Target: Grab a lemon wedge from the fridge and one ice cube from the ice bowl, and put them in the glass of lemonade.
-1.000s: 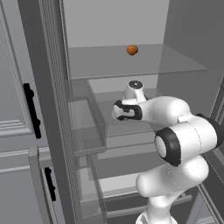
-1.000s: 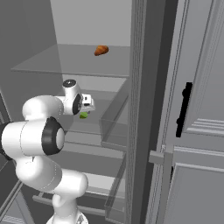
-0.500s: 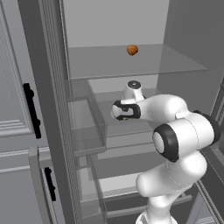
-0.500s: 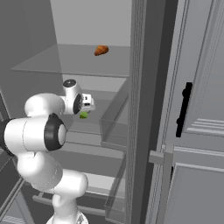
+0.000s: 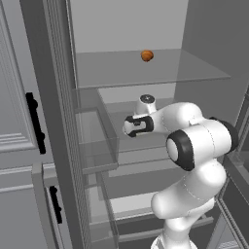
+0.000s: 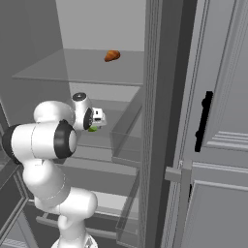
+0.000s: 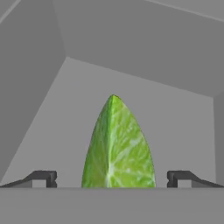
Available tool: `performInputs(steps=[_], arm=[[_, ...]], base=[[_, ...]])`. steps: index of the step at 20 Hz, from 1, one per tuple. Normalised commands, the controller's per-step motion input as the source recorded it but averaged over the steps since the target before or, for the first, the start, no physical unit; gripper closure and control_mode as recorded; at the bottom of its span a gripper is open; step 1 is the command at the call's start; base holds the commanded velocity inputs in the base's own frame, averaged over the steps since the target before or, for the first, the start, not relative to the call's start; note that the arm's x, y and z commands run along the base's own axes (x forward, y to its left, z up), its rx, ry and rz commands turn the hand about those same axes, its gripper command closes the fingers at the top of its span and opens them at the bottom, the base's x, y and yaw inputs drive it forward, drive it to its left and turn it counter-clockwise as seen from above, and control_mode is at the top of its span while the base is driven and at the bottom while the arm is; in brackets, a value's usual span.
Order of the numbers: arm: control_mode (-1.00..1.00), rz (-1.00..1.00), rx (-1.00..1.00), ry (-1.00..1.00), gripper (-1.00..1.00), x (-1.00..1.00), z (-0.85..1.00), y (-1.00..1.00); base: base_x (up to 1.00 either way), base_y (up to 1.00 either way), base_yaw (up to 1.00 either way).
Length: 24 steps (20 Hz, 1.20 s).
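The pincer [image 7: 112,179] stood spread wide, one dark tip on each side of the lemon wedge [image 7: 117,146], neither tip touching it. That spread made sense: the wedge sat centred in the gap, so the tips looked set to close from both flanks, and nothing was held yet. The wedge stood with its pointed end up in the hand view and its green cut face toward the camera, resting on a grey fridge shelf [image 7: 175,118] near the back corner. In the right base view the wedge [image 6: 92,129] showed as a small green speck just below the hand, which reached in level under the upper glass shelf [image 6: 72,68]. The arm [image 5: 194,141] was folded and pushed into the fridge [image 5: 53,97], likely because the wedge lay deep on the middle shelf. A small croissant sat on the upper shelf, well apart and not part of the job. A door bin [image 5: 97,141] stood to the left of the hand. Judged stage: pre-grasp on the wedge; ice and glass steps not yet begun.
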Motion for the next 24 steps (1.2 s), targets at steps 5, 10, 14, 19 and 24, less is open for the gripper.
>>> performInputs(steps=[5,10,14,19,24], arm=[[-1.00,0.00,0.00,0.00,1.00,0.00,-0.08,0.00],[-1.00,0.00,0.00,0.00,1.00,0.00,0.00,0.00],[-1.00,0.00,0.00,0.02,1.00,-0.11,-0.03,0.00],[-1.00,0.00,0.02,0.00,1.00,-0.94,0.02,-0.07],[-1.00,0.00,0.06,0.00,1.00,-1.00,0.04,-0.36]], base=[[0.00,0.00,0.00],[0.00,0.00,0.00],[0.00,0.00,0.00],[0.00,0.00,0.00],[0.00,0.00,0.00]])
